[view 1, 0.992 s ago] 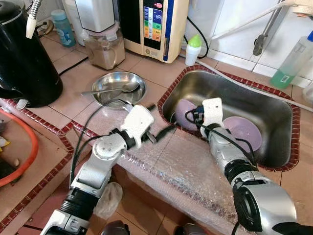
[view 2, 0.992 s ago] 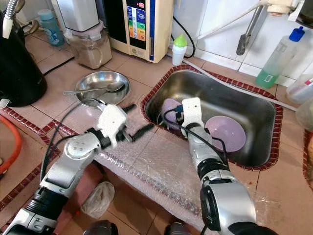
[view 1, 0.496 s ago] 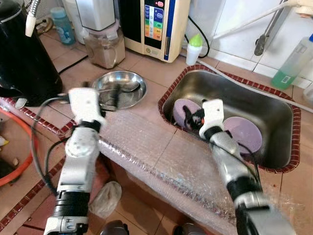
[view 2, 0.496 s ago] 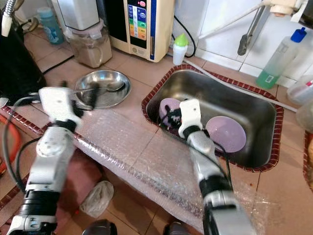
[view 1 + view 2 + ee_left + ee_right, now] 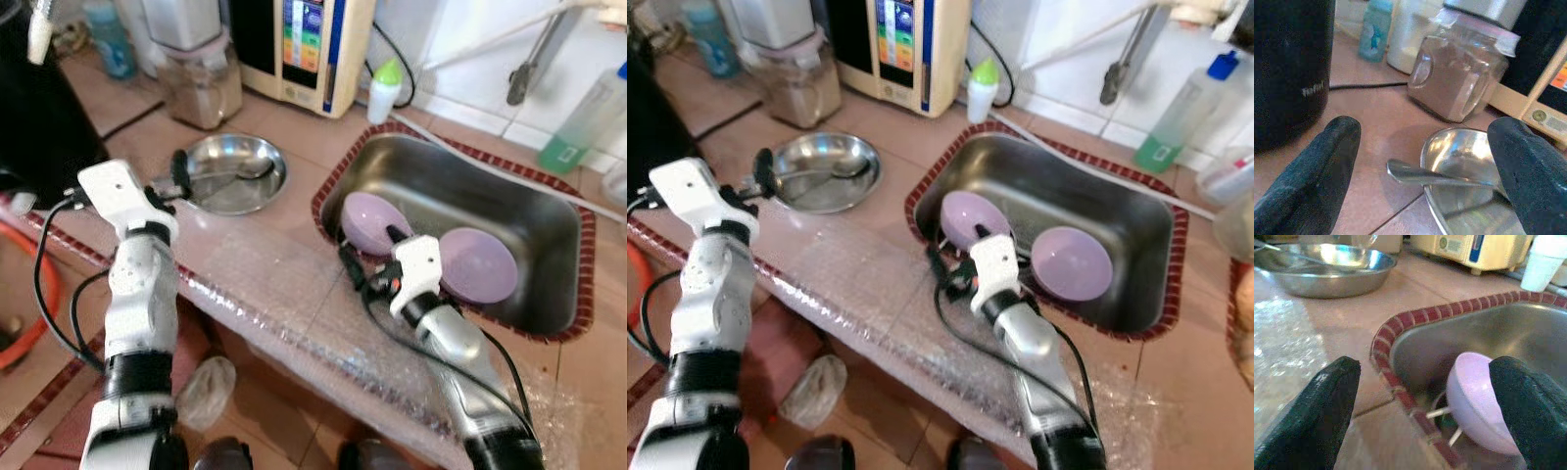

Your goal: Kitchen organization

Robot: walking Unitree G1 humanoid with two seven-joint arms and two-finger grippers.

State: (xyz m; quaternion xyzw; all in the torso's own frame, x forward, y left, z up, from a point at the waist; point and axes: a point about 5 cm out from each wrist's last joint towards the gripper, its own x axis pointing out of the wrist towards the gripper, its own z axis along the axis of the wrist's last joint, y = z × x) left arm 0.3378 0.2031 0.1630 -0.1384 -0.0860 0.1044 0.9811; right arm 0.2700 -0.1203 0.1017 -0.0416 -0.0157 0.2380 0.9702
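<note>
Tiled counter (image 5: 294,206), part covered with bubble wrap (image 5: 294,294).

Steel bowl (image 5: 233,174) with spoon (image 5: 1435,176) across it, left of the sink (image 5: 549,225). Left end effector (image 5: 176,176), fingers spread, empty, at the bowl's near-left rim. Left wrist view adds: glass jar of brown powder (image 5: 1459,81), black kettle (image 5: 1288,63), blue bottle (image 5: 1374,29).

Sink holds two lilac bowls (image 5: 370,217) (image 5: 478,264). Right end effector (image 5: 367,269), fingers spread, empty, at the sink's near-left corner. Right wrist view: nearer lilac bowl tilted on edge.
</note>
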